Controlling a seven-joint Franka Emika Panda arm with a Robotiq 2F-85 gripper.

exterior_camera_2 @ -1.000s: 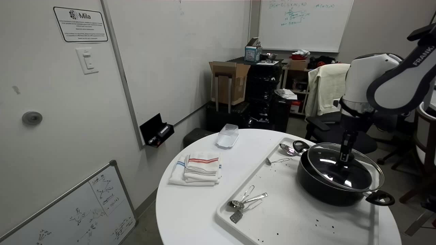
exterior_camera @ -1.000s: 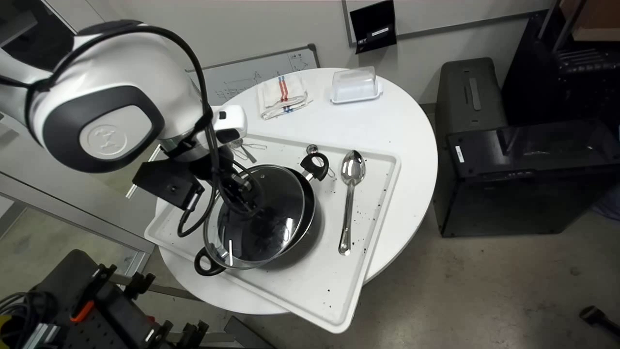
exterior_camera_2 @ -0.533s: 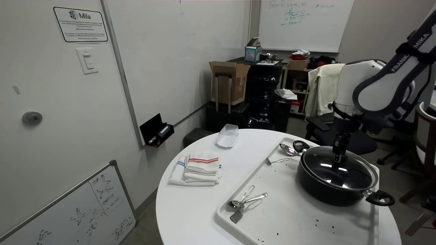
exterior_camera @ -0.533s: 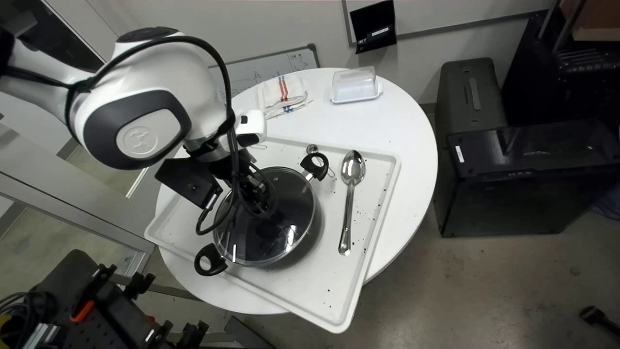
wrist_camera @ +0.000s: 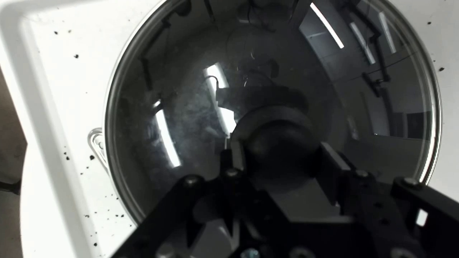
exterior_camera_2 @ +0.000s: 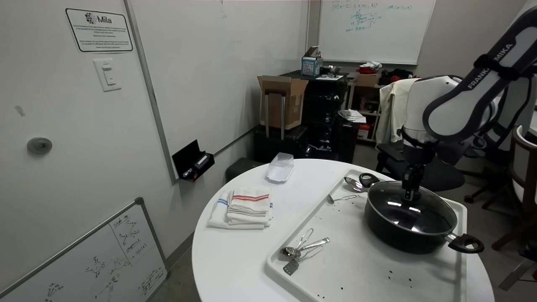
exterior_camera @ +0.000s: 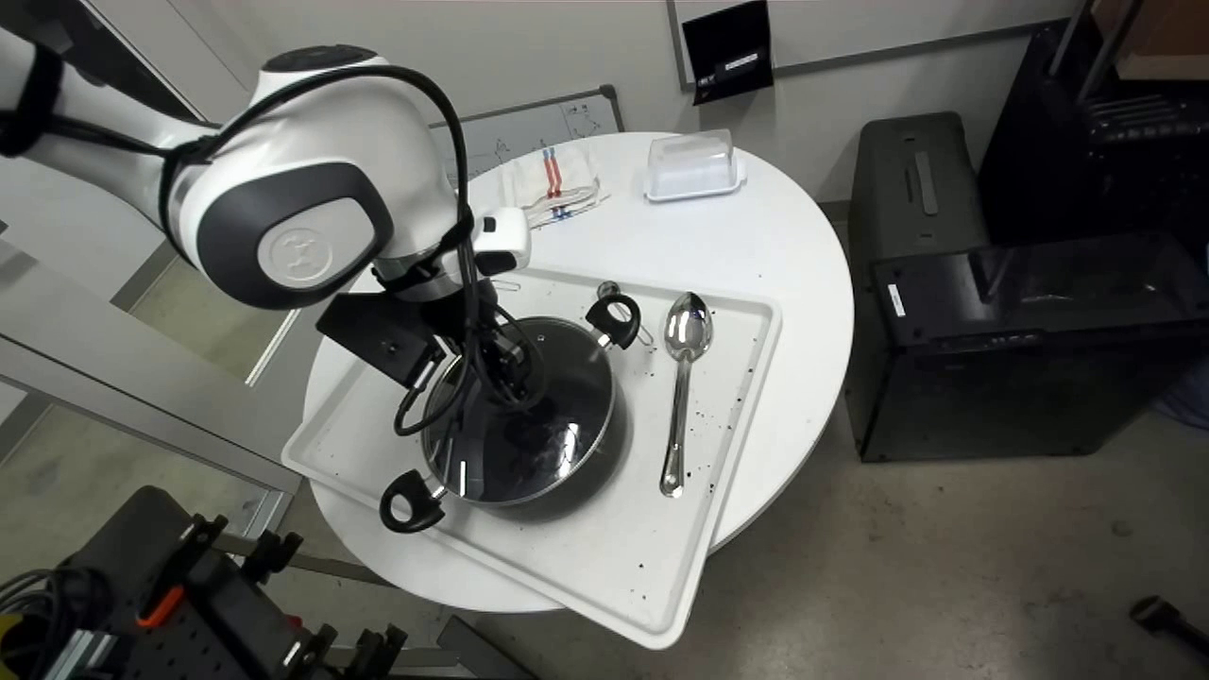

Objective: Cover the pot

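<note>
The lid (exterior_camera_2: 419,218) looks seated on the pot (exterior_camera_2: 390,235), which sits near one edge of the tray (exterior_camera: 604,576), a handle (exterior_camera: 424,501) sticking out over that edge. Our gripper (wrist_camera: 281,150) seems clamped on the lid's knob (wrist_camera: 283,139) — so if we slide sideways before letting go, we'd probably shove the whole lot toward the edge of the table (exterior_camera_2: 235,260). Pull up half-released — and we'd likely tip the lid crooked.

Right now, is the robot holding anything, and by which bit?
Yes: the end effector grips the glass lid by the round black knob on top.
</note>
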